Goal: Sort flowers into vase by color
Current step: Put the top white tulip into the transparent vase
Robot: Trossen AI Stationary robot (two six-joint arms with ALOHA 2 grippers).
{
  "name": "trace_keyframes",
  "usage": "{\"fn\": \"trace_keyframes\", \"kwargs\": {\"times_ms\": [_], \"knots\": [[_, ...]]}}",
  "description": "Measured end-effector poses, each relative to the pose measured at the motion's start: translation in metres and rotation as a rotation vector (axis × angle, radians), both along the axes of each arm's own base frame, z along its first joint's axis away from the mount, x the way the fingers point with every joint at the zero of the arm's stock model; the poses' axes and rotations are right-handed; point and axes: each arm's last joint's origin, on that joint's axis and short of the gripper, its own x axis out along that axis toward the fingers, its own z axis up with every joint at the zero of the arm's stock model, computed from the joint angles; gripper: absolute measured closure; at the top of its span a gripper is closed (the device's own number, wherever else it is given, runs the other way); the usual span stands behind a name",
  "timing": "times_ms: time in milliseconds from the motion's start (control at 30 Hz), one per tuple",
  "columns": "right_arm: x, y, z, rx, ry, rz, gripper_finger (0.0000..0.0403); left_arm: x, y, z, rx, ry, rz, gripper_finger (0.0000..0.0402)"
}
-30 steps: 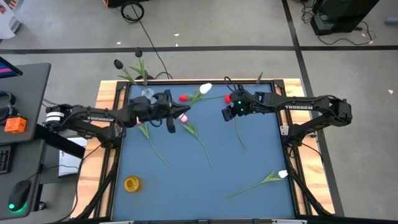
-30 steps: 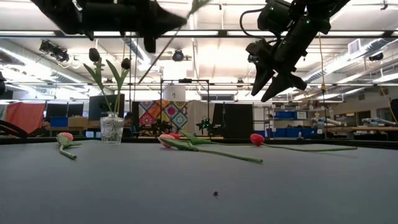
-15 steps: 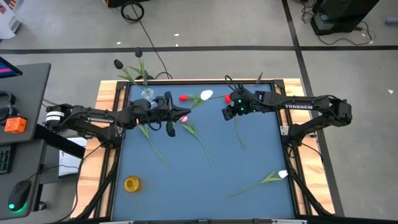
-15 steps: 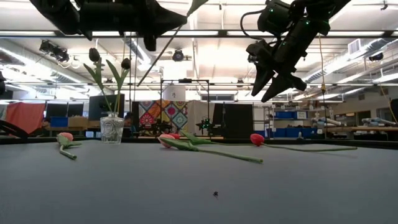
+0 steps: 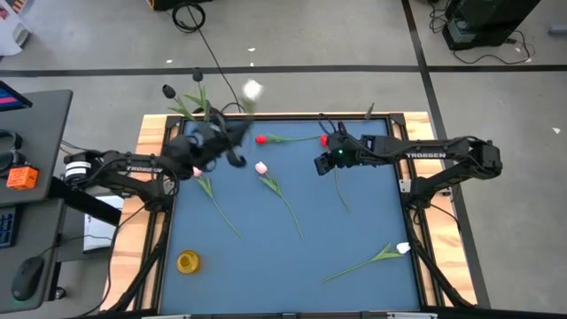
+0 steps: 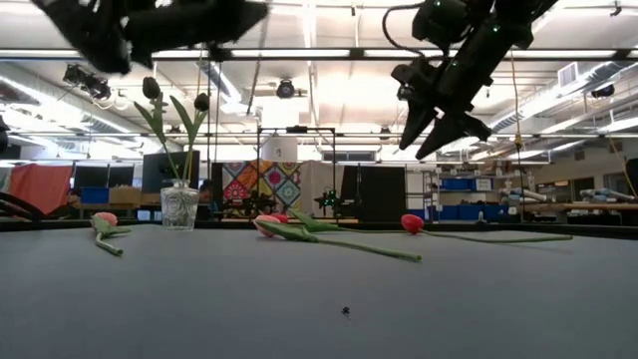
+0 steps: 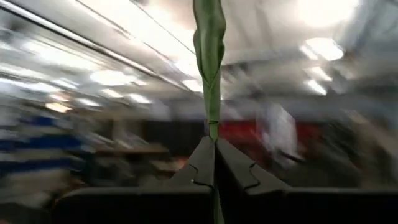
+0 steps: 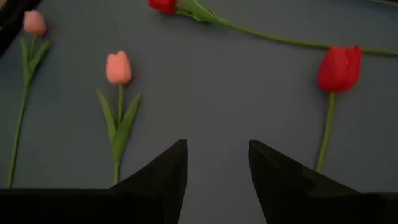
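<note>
Green stem [image 7: 210, 74] pinched flat between my left gripper [image 7: 215, 163] jaws, clenched on it, w/ the white tulip head [image 5: 252, 89] swung up past the table's 11 o'clock edge. I'd guess I've got it lifted high so the long stem hangs clear and can drop tail-first into the vase [image 6: 179, 207]. That vase is clear cut glass, narrow mouth, at the 11 o'clock corner, already holding two dark tulips [image 6: 152, 88] upright, so probably not this flower's home unless it's the only vase; I see one other. Right gripper [image 8: 216, 171] hovers approx 1 o'clock over the mat, jaws parted, empty, looking down on a red tulip [image 8: 339, 67] and a pink tulip [image 8: 118, 67], prob. lined up for the next pick. On the blue mat [image 5: 354, 213], smooth and matte: another red one [image 5: 260, 139] near 12, pink at centre, a second pink [image 5: 194, 172] near 10, a white one [image 5: 403, 248] at 4. Heads are small waxy buds, stems thin wire-like w/ limp leaves. Yellow glass vase at 7, untouched.
</note>
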Motion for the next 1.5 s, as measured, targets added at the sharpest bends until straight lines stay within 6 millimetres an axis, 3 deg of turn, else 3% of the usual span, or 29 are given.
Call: {"fn": "trace_keyframes", "kwargs": {"times_ms": [167,267,433,567,867,1000,1500], "knots": [[0.003,0.006,0.001,-0.035,-0.010,0.015,0.0224,-0.042,0.009,-0.038,-0.045,-0.119,0.069,0.0393],[0.003,0.008,0.001,-0.033,-0.015,0.003,0.0224,-0.061,0.009,-0.055,-0.044,-0.093,0.163,0.0394],[0.004,0.010,0.002,-0.022,-0.022,0.010,0.0224,-0.079,0.015,-0.056,-0.075,-0.109,0.429,0.0395],[0.004,0.008,0.002,-0.024,-0.027,0.003,0.0224,-0.087,0.026,-0.056,-0.058,-0.082,0.585,0.0394],[0.005,0.000,0.004,-0.039,-0.062,-0.029,0.0224,-0.103,0.055,-0.064,-0.042,-0.015,0.608,0.0391],[0.007,0.000,0.007,-0.077,-0.073,0.037,0.0224,-0.110,0.063,-0.066,-0.047,0.007,0.616,0.0391],[0.016,0.000,0.015,-0.140,-0.167,0.132,0.0239,-0.111,0.076,-0.078,-0.061,0.020,0.562,0.0390]]}}
